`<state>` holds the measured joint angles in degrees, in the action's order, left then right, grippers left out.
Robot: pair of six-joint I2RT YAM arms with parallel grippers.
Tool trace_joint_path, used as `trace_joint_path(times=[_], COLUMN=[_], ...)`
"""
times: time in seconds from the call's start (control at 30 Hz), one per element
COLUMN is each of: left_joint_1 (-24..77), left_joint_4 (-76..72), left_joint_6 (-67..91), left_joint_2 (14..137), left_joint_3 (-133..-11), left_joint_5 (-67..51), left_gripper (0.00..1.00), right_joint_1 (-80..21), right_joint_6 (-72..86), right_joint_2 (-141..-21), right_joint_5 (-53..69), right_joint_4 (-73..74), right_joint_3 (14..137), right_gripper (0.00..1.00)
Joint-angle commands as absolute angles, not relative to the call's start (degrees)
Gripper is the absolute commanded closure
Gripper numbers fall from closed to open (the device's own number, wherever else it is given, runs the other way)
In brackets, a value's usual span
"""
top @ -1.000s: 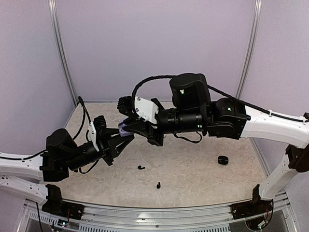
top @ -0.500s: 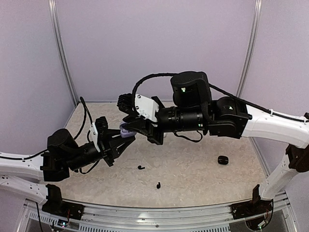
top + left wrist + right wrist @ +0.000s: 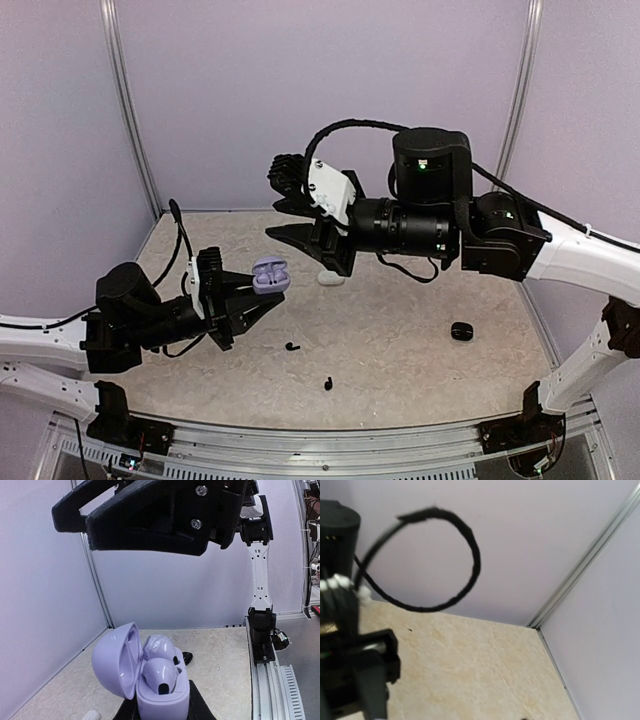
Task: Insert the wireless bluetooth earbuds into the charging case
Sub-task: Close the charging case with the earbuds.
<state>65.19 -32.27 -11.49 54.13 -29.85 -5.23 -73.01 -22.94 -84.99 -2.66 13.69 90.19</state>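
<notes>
The wireless bluetooth earbuds (image 3: 160,674) in pale lavender sit in the charging case (image 3: 162,700), a glossy, rounded lavender pebble with its lid hinged open to one side. The left wrist view shows both smooth buds seated one behind the other in the case's wells. The top view gives only a small lilac shape.

The left tool (image 3: 258,292) clamps the case's base between black fingers and holds it raised over the left half of the surface (image 3: 400,380), which is beige and marbled. The right tool (image 3: 277,203) hangs above and just beyond the case, its matte black jaws partly open with nothing in them.

A black earbud (image 3: 291,346) and a second black earbud (image 3: 328,382) lie loose and apart near the middle of the near edge. A black pebble case (image 3: 461,331) rests toward the right edge.

The right wrist view takes in only part of the left tool, a looped black cable (image 3: 470,565), the pale wall (image 3: 520,530) and a corner of the surface.
</notes>
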Motion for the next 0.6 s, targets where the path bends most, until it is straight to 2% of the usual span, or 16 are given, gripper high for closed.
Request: trace_joint_path(times=[0.0, 0.57], left_joint_1=[65.07, 65.59], left_joint_4=[-31.77, -29.68], left_joint_6=[-10.28, -11.45], left_joint_2=[52.78, 52.93], left_joint_3=[-31.92, -33.21], left_joint_5=[-9.55, -14.48], left_gripper=[1.00, 1.00], right_joint_1=[-72.49, -72.42], right_joint_6=[-22.81, -24.44], right_joint_2=[-84.56, -84.34], right_joint_5=[-4.70, -6.32], right_joint_4=[13.62, 14.84], right_joint_3=[89.66, 88.62], right_gripper=[0.64, 0.63])
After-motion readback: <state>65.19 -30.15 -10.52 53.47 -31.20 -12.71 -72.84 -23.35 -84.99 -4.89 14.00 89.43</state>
